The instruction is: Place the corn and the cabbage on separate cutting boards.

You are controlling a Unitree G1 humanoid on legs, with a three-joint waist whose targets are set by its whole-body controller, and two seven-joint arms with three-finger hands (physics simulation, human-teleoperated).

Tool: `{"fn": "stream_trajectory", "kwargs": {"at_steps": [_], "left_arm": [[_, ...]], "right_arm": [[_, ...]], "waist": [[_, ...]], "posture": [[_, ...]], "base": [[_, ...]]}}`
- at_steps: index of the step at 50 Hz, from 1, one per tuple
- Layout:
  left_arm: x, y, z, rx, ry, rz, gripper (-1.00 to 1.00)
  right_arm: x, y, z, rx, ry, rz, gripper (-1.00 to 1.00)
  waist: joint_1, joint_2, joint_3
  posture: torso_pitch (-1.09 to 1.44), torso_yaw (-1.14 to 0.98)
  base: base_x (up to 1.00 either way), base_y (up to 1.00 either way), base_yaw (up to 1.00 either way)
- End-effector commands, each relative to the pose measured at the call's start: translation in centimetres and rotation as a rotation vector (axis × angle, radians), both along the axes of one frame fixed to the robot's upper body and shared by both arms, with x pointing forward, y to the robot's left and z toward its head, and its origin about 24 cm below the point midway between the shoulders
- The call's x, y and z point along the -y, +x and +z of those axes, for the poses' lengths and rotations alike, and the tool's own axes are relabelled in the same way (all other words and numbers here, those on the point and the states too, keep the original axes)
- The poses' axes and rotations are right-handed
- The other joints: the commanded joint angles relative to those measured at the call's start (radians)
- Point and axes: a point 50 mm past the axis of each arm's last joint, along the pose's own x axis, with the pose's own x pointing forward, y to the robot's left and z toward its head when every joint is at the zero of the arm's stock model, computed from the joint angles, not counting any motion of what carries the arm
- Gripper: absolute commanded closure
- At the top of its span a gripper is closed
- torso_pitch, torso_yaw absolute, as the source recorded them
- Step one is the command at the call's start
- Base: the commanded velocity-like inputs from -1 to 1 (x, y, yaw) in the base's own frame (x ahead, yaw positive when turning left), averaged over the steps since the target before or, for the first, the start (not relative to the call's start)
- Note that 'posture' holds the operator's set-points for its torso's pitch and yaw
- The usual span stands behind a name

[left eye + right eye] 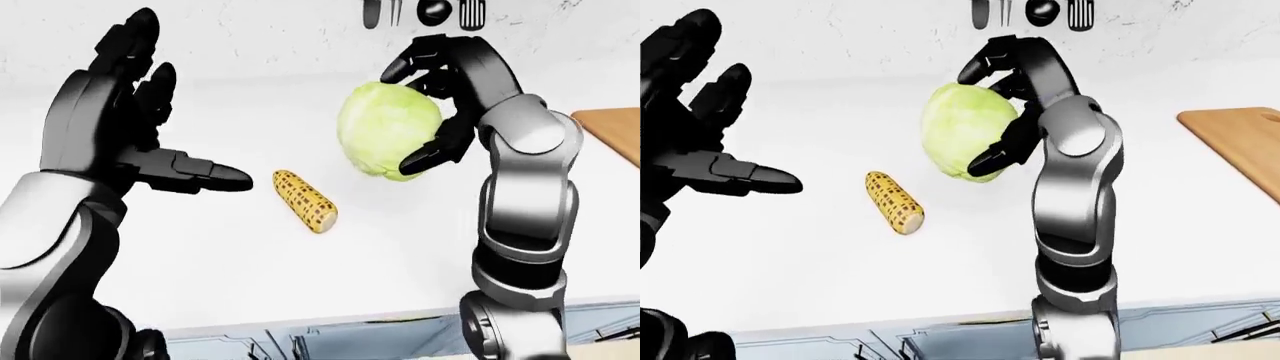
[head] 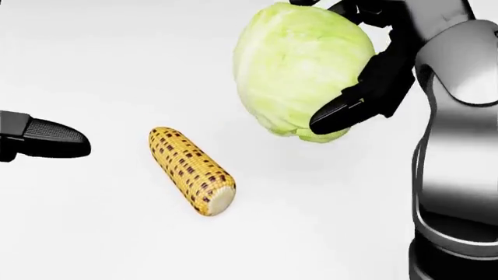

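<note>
Cabbage [image 1: 388, 130] held clear of the white counter [image 1: 220, 255] at upper centre, gripped by right hand [image 1: 440, 97]; corn [image 1: 305, 200] lying mid-frame. Left hand [image 1: 130, 142] spread wide, empty. Best carried level toward the cutting board [image 1: 612, 129] at right edge, grip kept firm.

white counter [image 1: 240, 270] | white wall [image 1: 840, 37] | hanging utensils [image 1: 1035, 13]

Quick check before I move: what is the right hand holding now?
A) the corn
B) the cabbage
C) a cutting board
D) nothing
B: the right hand has its fingers closed round the cabbage, while the corn lies untouched on the counter.
</note>
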Motion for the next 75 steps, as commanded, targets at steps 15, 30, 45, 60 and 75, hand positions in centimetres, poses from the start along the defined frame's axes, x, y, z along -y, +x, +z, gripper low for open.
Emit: {"fn": "stream_trajectory", "kwargs": {"at_steps": [15, 30, 45, 60, 75], "left_arm": [[1.6, 5.5, 5.1, 0.069, 0.37, -0.072, -1.0], [4.1, 8.6, 2.4, 0.05, 0.64, -0.174, -1.0], [7.6, 7.1, 0.2, 0.088, 0.816, -0.402, -1.0], [10.9, 4.8, -4.6, 0.058, 0.914, -0.528, -1.0], [9.9, 1.0, -4.4, 0.073, 0.91, -0.525, -1.0]], "right_arm": [[1.9, -1.3, 2.8, 0.112, 0.047, -0.036, 1.0], [2.5, -1.4, 3.3, 0.119, 0.057, -0.051, 1.0], [4.0, -1.2, 3.7, 0.127, 0.076, -0.092, 1.0], [6.3, -1.9, 4.4, 0.141, 0.126, -0.165, 1.0], [6.3, -1.8, 3.9, 0.134, 0.129, -0.164, 1.0]], "waist": [[0.009, -0.004, -0.02], [0.014, -0.024, -0.032], [0.023, -0.02, -0.035], [0.029, 0.011, -0.078], [0.027, 0.036, -0.104]], "posture": [[0.0, 0.0], [0.0, 0.0], [0.0, 0.0], [0.0, 0.0], [0.0, 0.0]], "base": [[0.0, 0.0, 0.0], [0.0, 0.0, 0.0], [0.0, 0.0, 0.0], [0.0, 0.0, 0.0], [0.0, 0.0, 0.0]]}}
